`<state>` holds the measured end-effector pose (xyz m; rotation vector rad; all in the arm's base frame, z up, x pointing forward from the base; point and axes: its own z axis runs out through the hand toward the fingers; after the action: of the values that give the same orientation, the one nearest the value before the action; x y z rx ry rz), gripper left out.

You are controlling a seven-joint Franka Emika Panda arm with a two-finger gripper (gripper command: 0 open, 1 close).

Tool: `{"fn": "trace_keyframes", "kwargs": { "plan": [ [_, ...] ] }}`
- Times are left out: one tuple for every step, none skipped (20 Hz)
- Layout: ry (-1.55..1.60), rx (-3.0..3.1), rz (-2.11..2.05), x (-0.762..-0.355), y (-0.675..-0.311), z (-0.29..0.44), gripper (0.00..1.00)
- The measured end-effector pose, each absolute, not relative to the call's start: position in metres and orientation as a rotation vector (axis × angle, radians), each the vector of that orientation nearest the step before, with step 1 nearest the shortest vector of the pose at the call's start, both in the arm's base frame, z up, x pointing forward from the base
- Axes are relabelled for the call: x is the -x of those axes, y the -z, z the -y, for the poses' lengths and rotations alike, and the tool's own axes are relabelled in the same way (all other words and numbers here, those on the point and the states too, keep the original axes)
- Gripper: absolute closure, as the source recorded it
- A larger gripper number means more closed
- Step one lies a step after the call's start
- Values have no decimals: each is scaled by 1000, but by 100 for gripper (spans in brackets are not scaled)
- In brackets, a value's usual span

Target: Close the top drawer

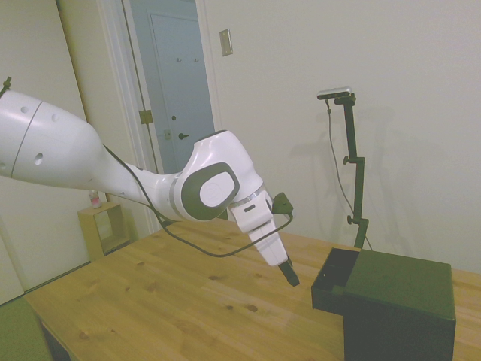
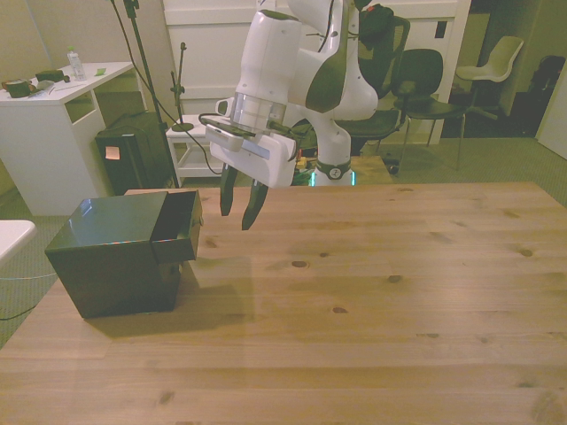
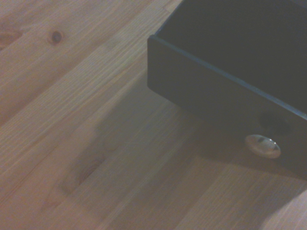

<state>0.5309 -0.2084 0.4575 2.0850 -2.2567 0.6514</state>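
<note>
The black cabinet (image 2: 111, 257) stands on the table at the front view's left. Its top drawer (image 2: 177, 232) is pulled out, sticking toward the table's middle. In the side view the top drawer (image 1: 331, 280) juts out of the cabinet (image 1: 402, 301) toward the arm. My gripper (image 2: 236, 220) hangs above the table just beside the drawer's front, open, with nothing between its fingers and not touching the drawer. In the side view the gripper (image 1: 289, 277) points down at an angle, a short gap from the drawer. The wrist view shows the drawer front (image 3: 211, 91) with a small silver knob (image 3: 262, 145).
The wooden table (image 2: 372, 301) stretches to the front view's right of the cabinet. Behind the table stand a white desk (image 2: 44, 133), a black box (image 2: 133, 159) on the floor, and chairs (image 2: 416, 84). A small wooden shelf (image 1: 105, 229) sits by the door.
</note>
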Motion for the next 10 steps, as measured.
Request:
{"fn": "trace_keyframes", "kwargs": {
  "plan": [
    [-657, -2070, 2263, -531, -458, 209, 100],
    [-661, -2056, 2272, -530, -458, 211, 100],
    [-664, -2046, 2280, -530, -458, 212, 100],
    [-668, -2033, 2284, -529, -458, 213, 100],
    [-676, -2020, 2284, -529, -458, 215, 100],
    [-682, -2003, 2287, -528, -458, 217, 100],
    [-685, -1987, 2290, -527, -457, 219, 100],
    [-689, -1970, 2291, -526, -457, 221, 100],
    [-691, -1955, 2295, -525, -456, 223, 100],
    [-695, -1936, 2298, -524, -455, 225, 100]
  ]
}}
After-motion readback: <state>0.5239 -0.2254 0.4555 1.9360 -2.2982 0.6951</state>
